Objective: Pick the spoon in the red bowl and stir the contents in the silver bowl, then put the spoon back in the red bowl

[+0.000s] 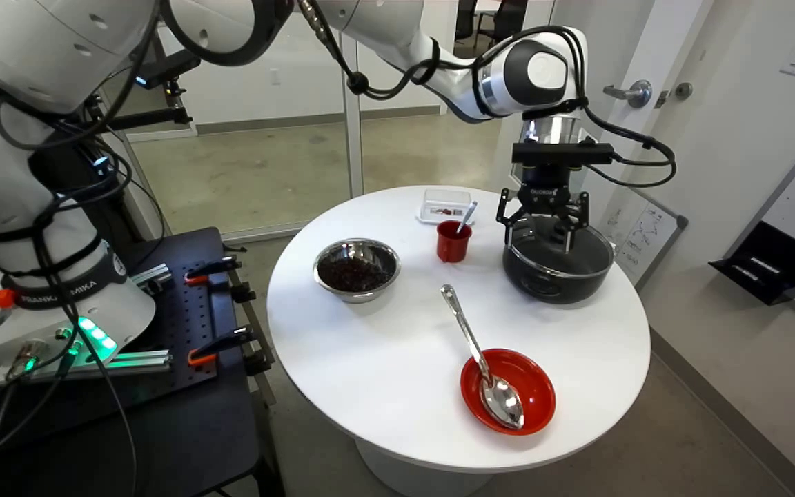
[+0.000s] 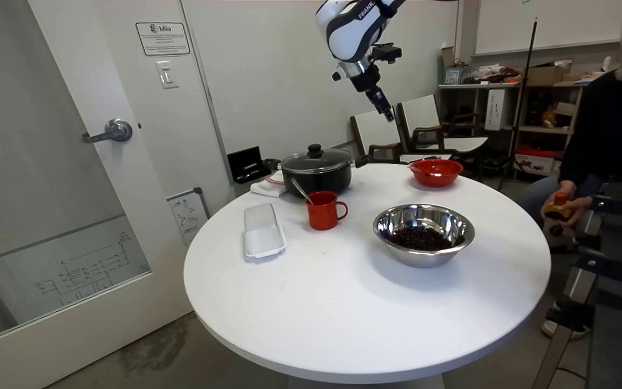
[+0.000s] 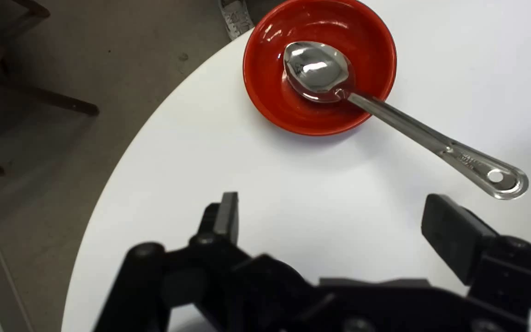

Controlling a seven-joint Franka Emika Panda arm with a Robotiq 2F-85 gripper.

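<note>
While silver metal spoon [image 3: 401, 123] lies handle-out in shallow, round red bowl [image 3: 265, 83], black 2-fingered gripper [image 3: 331, 206] hangs empty

Jaws spread wide, it hovers higher than the red bowl, from which a round steel bowl [image 2: 424, 260] of dark contents [image 2: 421, 237] stands well apart.

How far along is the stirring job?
Done: nothing I can confirm; the spoon rests with its head in the red bowl, fitting either start or finish.
In hand: nothing; the gripper is open and empty.
Left: probably everything, if no stirring has happened: grasp the spoon, stir the dark contents of the silver bowl, return the spoon.
</note>
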